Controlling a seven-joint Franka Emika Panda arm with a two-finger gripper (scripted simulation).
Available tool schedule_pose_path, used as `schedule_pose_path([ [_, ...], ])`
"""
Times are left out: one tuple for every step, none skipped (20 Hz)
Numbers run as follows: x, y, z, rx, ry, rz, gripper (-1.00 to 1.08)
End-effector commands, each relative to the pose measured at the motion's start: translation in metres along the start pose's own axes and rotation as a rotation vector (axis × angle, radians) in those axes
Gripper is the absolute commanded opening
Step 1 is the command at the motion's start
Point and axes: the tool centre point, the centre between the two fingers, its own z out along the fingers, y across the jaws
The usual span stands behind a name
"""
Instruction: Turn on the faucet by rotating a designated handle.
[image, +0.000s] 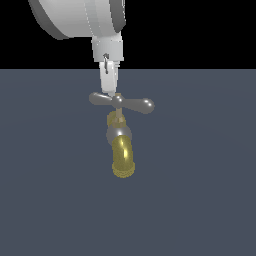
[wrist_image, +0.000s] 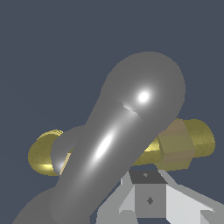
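The faucet (image: 122, 157) stands on the dark floor, its brass-yellow spout curving toward the camera and ending in a ribbed rim. The handle (image: 135, 103), a silver-grey crossbar with bulbous ends, lies horizontally across its top. My gripper (image: 108, 91) comes down from above, and its white fingers, close together, touch the crossbar's arm on the exterior view's left, just beside the central knob. It holds nothing. In the wrist view the crossbar (wrist_image: 127, 131) fills the frame very close, with the brass spout (wrist_image: 43, 153) and a brass nut (wrist_image: 177, 146) behind it. The gripper (wrist_image: 148, 192) shows at the edge.
The flat dark grey-blue floor (image: 200, 200) spreads all around the faucet. My arm's large white link (image: 75, 17) hangs above the faucet at the top of the exterior view.
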Motion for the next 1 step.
schedule_pose_path([
  [0.0769, -0.0126, -0.0051, 0.004, 0.032, -0.107, -1.0],
])
